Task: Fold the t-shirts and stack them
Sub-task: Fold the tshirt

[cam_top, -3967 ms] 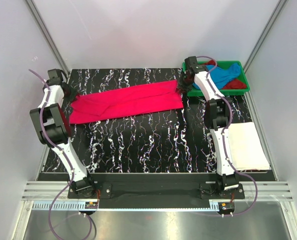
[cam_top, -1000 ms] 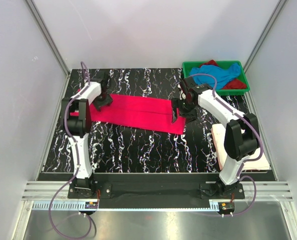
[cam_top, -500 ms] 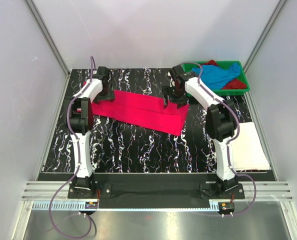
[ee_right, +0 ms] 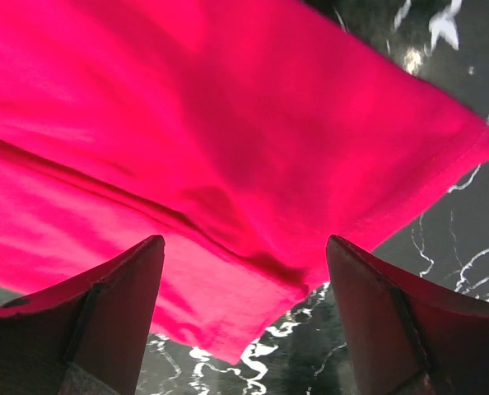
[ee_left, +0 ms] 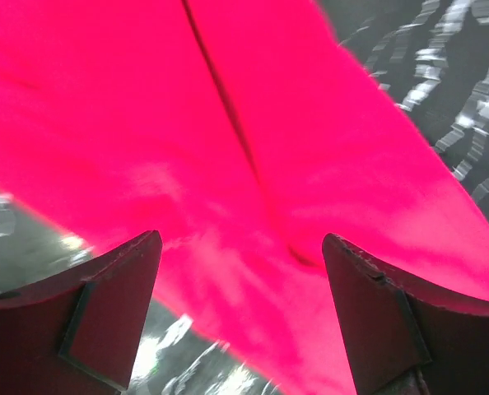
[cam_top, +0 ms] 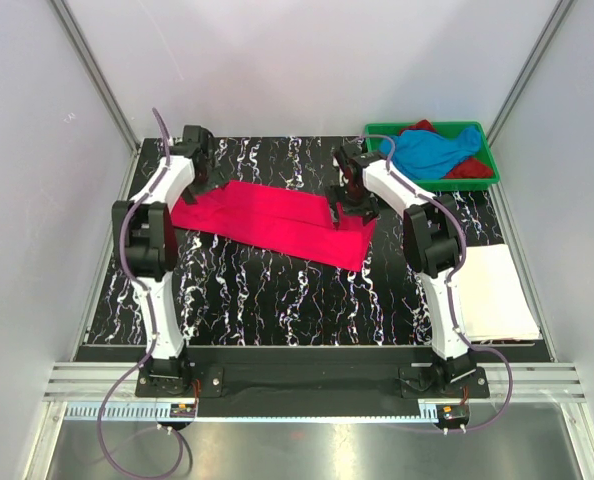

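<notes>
Spread t-shirt (cam_top: 277,222) left of tray (cam_top: 472,184)

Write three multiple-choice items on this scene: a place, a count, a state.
1. Where does the white t-shirt lie? A) in the green tray B) under the hot pink t-shirt C) folded on the table, near right
2. How many t-shirts are in the green tray? A) none B) two C) four
3. How do the left gripper and right gripper stand? A) both open over the hot pink t-shirt B) both shut on it C) one open, one shut
Key: 1 C, it lies beside the right arm; 2 B, a sky blue t-shirt and a dark red t-shirt; 3 A, both wrist views show fingers spread, gripping nothing.
</notes>
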Motion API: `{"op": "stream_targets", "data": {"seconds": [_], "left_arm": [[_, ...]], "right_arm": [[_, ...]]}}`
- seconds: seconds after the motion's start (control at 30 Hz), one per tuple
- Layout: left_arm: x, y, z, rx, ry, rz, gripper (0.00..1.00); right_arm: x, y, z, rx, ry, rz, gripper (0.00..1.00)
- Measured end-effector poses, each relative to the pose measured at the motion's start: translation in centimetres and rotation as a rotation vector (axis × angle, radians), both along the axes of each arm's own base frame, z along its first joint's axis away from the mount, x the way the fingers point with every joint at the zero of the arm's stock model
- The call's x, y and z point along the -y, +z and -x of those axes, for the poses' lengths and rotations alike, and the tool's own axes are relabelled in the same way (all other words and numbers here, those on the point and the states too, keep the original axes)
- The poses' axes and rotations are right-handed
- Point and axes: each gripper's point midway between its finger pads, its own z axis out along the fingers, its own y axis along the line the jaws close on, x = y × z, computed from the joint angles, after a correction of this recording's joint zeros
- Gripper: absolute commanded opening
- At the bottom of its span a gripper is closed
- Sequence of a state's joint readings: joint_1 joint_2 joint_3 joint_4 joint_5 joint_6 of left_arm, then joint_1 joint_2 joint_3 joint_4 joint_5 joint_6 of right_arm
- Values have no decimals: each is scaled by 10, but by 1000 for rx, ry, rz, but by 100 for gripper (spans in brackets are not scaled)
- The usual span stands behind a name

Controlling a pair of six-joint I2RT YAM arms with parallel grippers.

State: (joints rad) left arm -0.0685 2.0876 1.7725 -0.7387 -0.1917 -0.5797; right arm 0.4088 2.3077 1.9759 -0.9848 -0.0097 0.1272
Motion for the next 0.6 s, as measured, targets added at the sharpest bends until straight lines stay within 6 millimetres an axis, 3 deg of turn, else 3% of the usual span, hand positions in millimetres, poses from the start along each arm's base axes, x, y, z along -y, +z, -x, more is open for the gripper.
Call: {"op": "stream_targets", "data": {"seconds": [0.13, 0.17, 0.23, 0.33, 0.5, 0.6], "left_arm": [[7, -60, 2, -118, 83, 98, 83], [7, -64, 0, -138, 103, 107, 83], [13, -52, -14, -100, 103, 150, 82], [19, -54, -28, -90, 86, 192, 82], [30, -57, -34, -100, -46, 248, 80], [46, -54, -40, -88, -178, 308, 79]], "right_arm": [[10, -16, 15, -38, 3, 67, 86], [11, -21, 20, -51, 6, 83, 86], [9, -20, 29, -42, 12, 96, 85], [3, -20, 56, -55, 28, 105, 85], [-21, -21, 129, -109, 82, 115, 85], [-50, -21, 183, -143, 143, 98, 85]]}}
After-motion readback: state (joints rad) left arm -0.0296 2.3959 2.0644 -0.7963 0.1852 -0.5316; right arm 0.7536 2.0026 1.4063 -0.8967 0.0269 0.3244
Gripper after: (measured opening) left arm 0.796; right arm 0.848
